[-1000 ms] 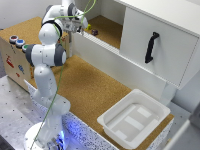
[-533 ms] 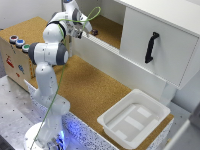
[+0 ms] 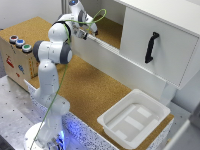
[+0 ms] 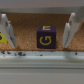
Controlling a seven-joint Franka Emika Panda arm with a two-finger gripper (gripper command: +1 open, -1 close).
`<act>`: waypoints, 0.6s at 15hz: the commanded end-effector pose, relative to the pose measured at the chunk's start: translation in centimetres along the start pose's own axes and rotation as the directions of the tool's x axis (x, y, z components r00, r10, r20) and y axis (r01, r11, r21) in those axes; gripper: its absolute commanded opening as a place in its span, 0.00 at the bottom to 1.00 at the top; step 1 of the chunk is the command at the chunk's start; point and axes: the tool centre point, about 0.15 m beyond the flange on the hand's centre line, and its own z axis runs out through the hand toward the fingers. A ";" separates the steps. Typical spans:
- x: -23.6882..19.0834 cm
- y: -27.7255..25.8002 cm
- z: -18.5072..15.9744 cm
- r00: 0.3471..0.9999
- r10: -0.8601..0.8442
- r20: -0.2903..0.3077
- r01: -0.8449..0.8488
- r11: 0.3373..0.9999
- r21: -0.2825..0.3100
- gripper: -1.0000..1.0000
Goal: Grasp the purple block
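A wooden box (image 3: 19, 57) topped with coloured buttons sits at the cork worktop's (image 3: 95, 90) edge on the exterior view's left, beside the white Franka arm (image 3: 52, 70), which reaches over the low white wall (image 3: 120, 62) toward the far side. In the wrist view, the gripper (image 4: 36, 31) stands wide open and empty, its fingers (image 4: 68, 31) flanking the purple block (image 4: 46, 38), marked with a yellow letter, on the cork. A white cabinet (image 3: 160, 42) and a white tray (image 3: 134, 117) occupy the exterior view's right.

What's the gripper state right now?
Gripper: open, holding nothing; the purple block sits between the fingers, not clamped.
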 end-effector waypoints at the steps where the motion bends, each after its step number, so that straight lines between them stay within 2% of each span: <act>1: 3.9 -0.6 2.4 0.998 0.050 -0.024 -0.053 0.991 -0.125 1.00; 3: 4.6 -0.7 2.2 0.998 0.046 -0.038 -0.051 0.992 -0.114 1.00; 4: 4.7 -0.7 2.1 0.998 0.040 -0.043 -0.045 0.992 -0.115 0.00; 9: 3.7 0.0 2.3 0.998 0.060 -0.020 -0.062 0.993 -0.097 0.00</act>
